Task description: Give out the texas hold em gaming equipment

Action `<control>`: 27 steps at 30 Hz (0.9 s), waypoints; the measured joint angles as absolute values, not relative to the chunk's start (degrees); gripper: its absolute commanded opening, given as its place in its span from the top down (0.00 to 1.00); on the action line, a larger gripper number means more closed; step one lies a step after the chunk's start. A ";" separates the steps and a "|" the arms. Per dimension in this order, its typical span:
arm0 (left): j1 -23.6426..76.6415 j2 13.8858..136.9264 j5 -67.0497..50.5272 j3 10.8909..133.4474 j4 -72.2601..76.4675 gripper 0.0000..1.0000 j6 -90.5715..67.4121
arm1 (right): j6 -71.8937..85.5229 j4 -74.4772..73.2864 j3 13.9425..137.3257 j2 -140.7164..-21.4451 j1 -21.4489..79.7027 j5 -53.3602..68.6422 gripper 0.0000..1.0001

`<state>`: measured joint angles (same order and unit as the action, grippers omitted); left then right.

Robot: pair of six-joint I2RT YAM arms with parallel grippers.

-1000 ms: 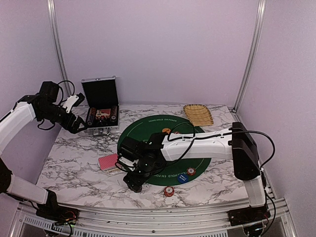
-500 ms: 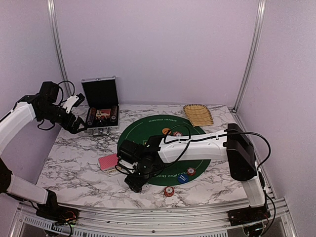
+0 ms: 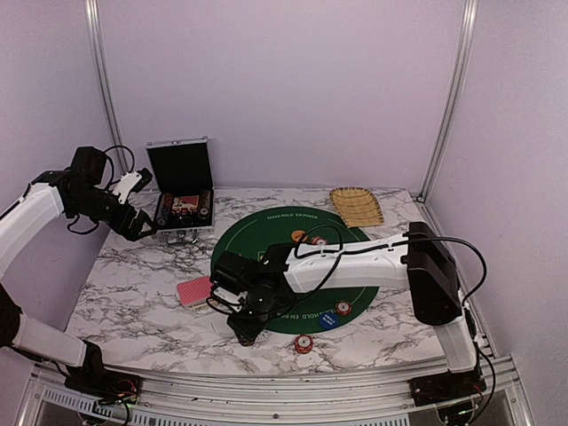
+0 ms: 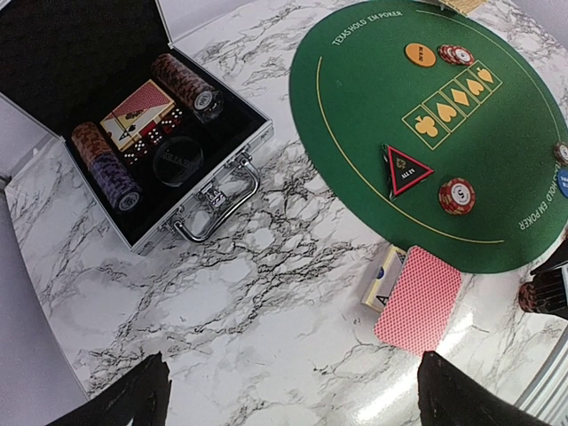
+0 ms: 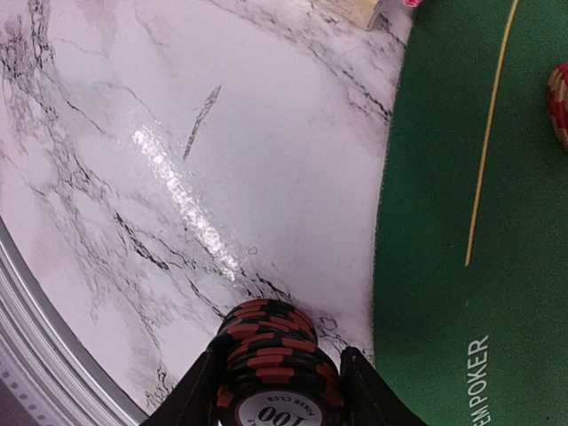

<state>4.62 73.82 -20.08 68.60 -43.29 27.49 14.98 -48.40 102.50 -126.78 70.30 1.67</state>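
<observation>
My right gripper [image 3: 243, 330] [image 5: 279, 377] is shut on a stack of red-and-dark striped poker chips [image 5: 266, 337], held low over the marble just left of the green mat's [image 3: 293, 226] front edge. Whether the stack touches the table I cannot tell. My left gripper [image 3: 136, 224] [image 4: 291, 377] is open and empty, high above the marble beside the case. Red-backed cards [image 3: 193, 290] [image 4: 419, 299] lie left of the mat with a card box [image 4: 383, 277] under them. A black triangular marker [image 4: 406, 169], a chip stack [image 4: 456, 195], an orange disc [image 4: 421, 55] and a blue disc [image 3: 328, 319] lie on the mat.
The open silver case [image 3: 181, 191] [image 4: 133, 133] at the back left holds chip rolls, cards and dice. A tan woven tray [image 3: 357, 206] sits at the back right. A chip stack [image 3: 303, 343] stands on the marble in front of the mat, another [image 3: 343, 308] on the mat.
My right arm has moved down slightly and the gripper has closed on the chip stack. The left arm has not moved.
</observation>
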 measured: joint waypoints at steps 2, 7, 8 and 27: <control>4.62 73.82 -19.97 68.60 -43.29 0.01 27.49 | 14.96 -48.38 102.50 -126.78 70.30 1.89 0.63; 4.62 73.82 -19.88 68.60 -43.33 0.01 27.51 | 14.94 -48.38 102.50 -126.76 70.30 2.22 0.65; 4.62 73.82 -19.88 68.60 -43.35 0.01 27.51 | 14.92 -48.38 102.52 -126.76 70.30 2.28 0.66; 4.62 73.82 -19.86 68.60 -43.77 0.01 27.70 | 14.70 -49.93 104.64 -126.48 70.30 2.70 0.68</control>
<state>4.62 73.82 -19.86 68.60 -43.77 27.70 14.70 -49.93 104.64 -126.48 70.30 2.70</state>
